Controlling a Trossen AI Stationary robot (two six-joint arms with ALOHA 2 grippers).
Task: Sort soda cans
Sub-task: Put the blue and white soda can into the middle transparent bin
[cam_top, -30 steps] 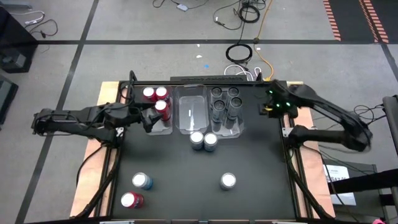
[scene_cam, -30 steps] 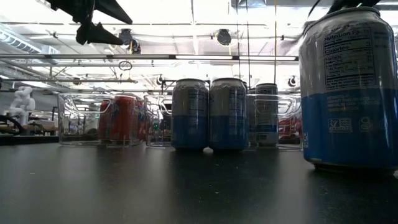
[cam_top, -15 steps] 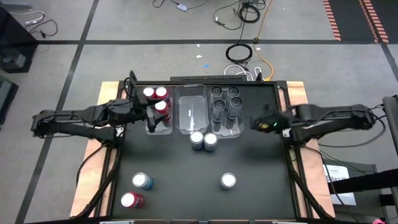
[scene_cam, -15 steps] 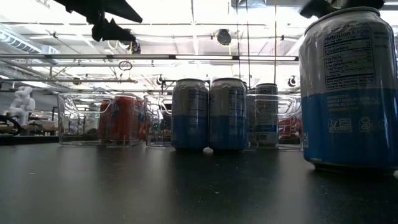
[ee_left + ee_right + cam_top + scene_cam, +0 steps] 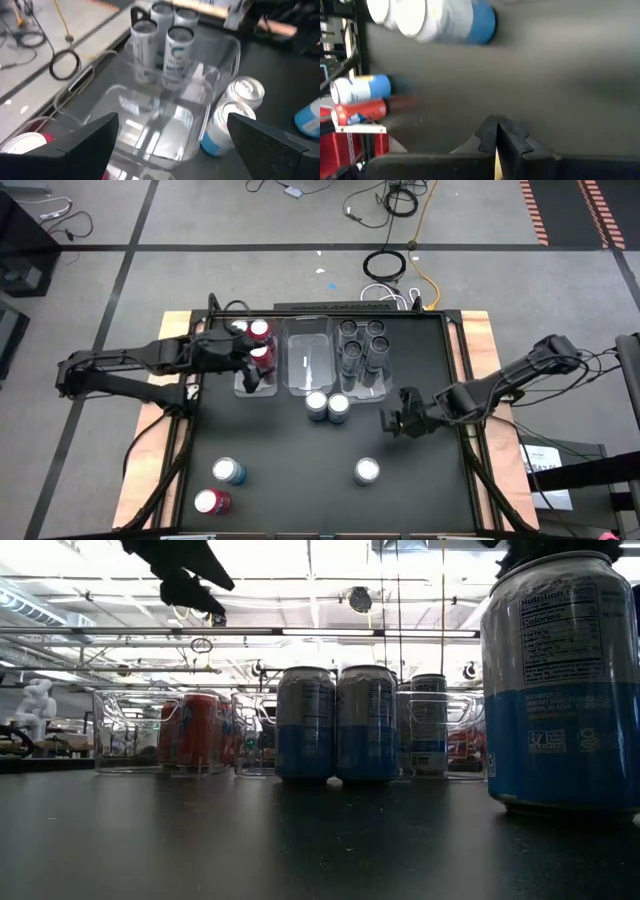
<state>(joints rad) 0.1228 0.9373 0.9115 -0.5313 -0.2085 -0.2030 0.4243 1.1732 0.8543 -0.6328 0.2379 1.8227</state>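
A: Where is the left gripper?

B: In the high view it sits left of centre, above the near part of the clear rectangular plastic tray that holds three red cylindrical soda cans. The arm stretches in from the frame's left edge, nearly level. In its wrist view the two dark fingers stand wide apart with nothing between them.

A: And the right gripper?

B: Right of centre, low over the black tabletop, its arm bent back toward the right edge. Its fingers are pressed together, holding nothing.

A: The other cans?

B: Four dark grey cans stand in the right clear tray; the middle clear tray has none. Two blue-and-silver cans stand touching just below that tray, centre frame. A third blue-and-silver can stands lower right of centre, below the right gripper. At lower left, a fourth blue-and-silver can stands beside a lone red can.
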